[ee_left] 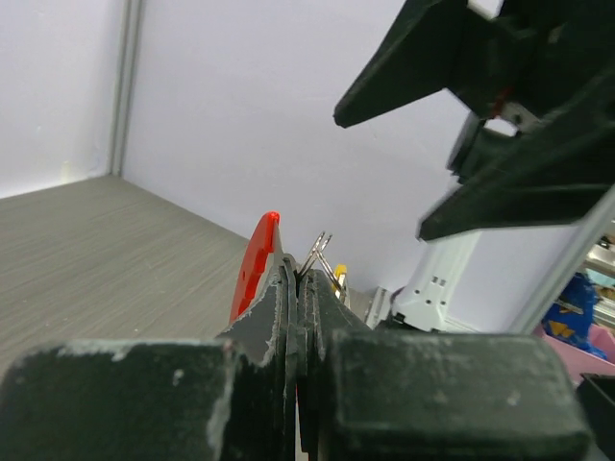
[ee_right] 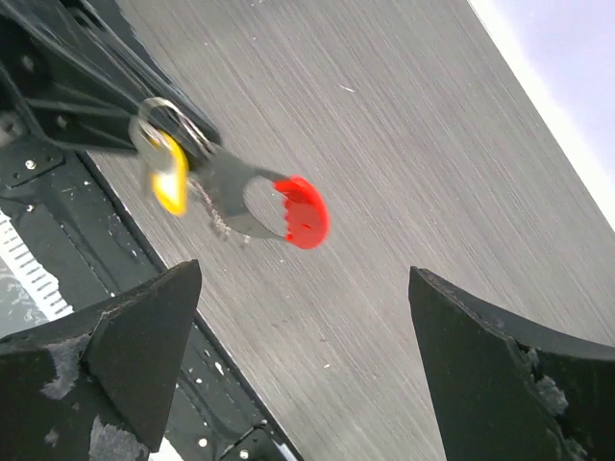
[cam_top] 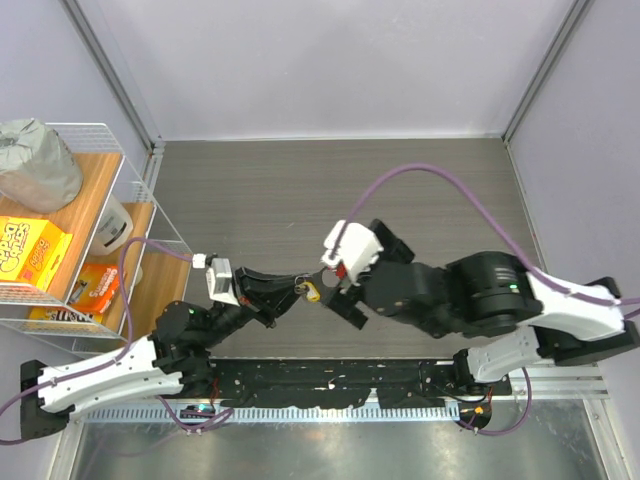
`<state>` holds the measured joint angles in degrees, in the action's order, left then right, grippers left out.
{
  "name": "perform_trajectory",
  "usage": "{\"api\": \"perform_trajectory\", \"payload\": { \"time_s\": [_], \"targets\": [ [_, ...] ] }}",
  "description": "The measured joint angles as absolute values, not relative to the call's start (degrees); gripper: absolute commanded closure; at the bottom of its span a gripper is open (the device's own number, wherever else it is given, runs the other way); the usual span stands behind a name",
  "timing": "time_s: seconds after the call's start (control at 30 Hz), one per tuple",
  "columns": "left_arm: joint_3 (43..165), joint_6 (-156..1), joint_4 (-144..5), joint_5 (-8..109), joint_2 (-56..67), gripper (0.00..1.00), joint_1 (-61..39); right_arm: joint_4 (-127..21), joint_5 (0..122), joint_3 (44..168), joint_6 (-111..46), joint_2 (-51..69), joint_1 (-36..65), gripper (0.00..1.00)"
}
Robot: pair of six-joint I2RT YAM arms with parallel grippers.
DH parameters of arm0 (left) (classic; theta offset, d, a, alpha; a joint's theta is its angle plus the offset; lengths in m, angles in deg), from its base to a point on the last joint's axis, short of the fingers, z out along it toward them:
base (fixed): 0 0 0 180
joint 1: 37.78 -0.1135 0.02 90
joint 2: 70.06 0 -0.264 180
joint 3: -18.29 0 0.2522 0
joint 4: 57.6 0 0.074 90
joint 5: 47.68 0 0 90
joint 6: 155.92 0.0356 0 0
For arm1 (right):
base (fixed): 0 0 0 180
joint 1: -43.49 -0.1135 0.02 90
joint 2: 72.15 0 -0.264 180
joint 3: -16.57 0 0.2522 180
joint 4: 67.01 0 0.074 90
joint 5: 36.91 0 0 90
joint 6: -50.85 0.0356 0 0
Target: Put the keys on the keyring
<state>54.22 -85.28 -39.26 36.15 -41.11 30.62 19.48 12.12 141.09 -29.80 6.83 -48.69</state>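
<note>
I see my left gripper (ee_left: 296, 280) clenched on the keyring (ee_right: 216, 179), the key (ee_right: 171, 181) hanging against it. My right gripper (ee_right: 307, 370) gapes released, the keyring at its 11 o'clock.

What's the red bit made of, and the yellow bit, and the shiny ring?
The red piece looks like plastic: one flat, even colour with a soft sheen. The yellow head of the key looks like plastic too, but it is blurred, so that is less sure. The ring seems to be thin silvery metal, because it glints.
</note>
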Motion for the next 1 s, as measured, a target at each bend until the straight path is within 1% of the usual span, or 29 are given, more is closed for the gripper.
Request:
{"api": "perform_trajectory", "payload": {
  "time_s": [0.07,0.1,0.13,0.17,0.2,0.23,0.27,0.33,0.37,0.47,0.57,0.6,0.67,0.9,1.0],
  "targets": [
    [55.05,-86.24,-40.72,37.48,-41.98,1.0,30.62,17.19,11.71,136.18,-31.31,1.5,-48.65,0.04],
    [55.49,-86.61,-41.51,38.03,-42.33,1.0,30.62,15.37,12.06,133.82,-32.32,-0.95,-48.65,0.01],
    [56.06,-87.05,-42.54,38.84,-42.88,1.0,30.62,13.43,12.93,131.39,-33.69,-3.49,-48.65,0.0],
    [56.47,-87.68,-43.33,39.62,-43.38,1.0,30.62,11.53,14.24,128.96,-35.0,-5.76,-48.67,0.05],
    [56.85,-88.14,-44.13,40.61,-43.93,1.0,30.62,10.02,15.93,126.8,-36.29,-7.86,-48.65,0.11],
    [57.17,-88.58,-44.94,41.48,-44.63,1.0,30.62,8.97,17.57,125.29,-37.36,-9.3,-48.67,0.13],
    [57.5,-89.12,-45.71,42.36,-45.3,1.0,30.62,7.9,20.39,123.76,-38.5,-10.9,-48.65,0.18],
    [57.94,-89.93,-47.09,43.78,-46.33,1.0,30.62,6.46,24.49,122.54,-40.32,-12.34,-48.67,0.21],
    [58.09,-90.48,-47.89,44.52,-46.81,1.0,30.62,5.8,26.48,122.25,-41.1,-12.67,-48.67,0.22],
    [58.2,-91.9,-49.99,46.49,-47.64,1.0,30.62,3.75,31.07,122.23,-43.66,-12.27,-48.67,0.3],
    [58.2,-93.06,-52.07,48.26,-47.69,1.0,30.62,2.61,33.59,122.43,-46.11,-10.57,-48.71,0.33],
    [58.22,-93.47,-52.9,48.78,-47.69,1.0,30.62,2.24,34.13,122.62,-47.18,-9.54,-48.73,0.37],
    [58.35,-94.26,-54.3,49.68,-47.75,1.0,30.62,1.54,34.75,122.71,-49.15,-7.6,-48.82,0.4],
    [59.93,-95.62,-57.97,51.89,-48.54,1.0,30.62,-0.76,36.41,122.69,-55.48,-4.6,-49.15,0.41],
    [60.34,-95.77,-58.6,52.93,-48.56,1.0,30.62,-2.2,37.24,122.76,-57.36,-4.6,-49.17,0.44]
  ]
}}
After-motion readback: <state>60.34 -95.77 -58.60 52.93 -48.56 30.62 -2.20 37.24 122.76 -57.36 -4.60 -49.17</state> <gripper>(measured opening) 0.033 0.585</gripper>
